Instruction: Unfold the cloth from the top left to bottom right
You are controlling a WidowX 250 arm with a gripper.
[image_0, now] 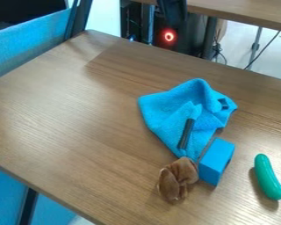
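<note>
At the top edge, right of centre, the dark gripper (173,14) hangs beyond the far side of the table, well above the cloth in the view and apart from it. The blue cloth (166,110) lies bunched and partly folded right of the table's middle, with a raised fold at its top and a narrow end pointing toward the front. A long black strip shows on its lower part and a small black patch near its right corner. Whatever lies beneath the folds is hidden.
Touching or close to the cloth's lower end are a brown soft toy (177,178) and a blue block (216,161). A green cucumber-like toy (268,176) lies farther right. The wooden table's (66,114) far edge runs from upper left to right.
</note>
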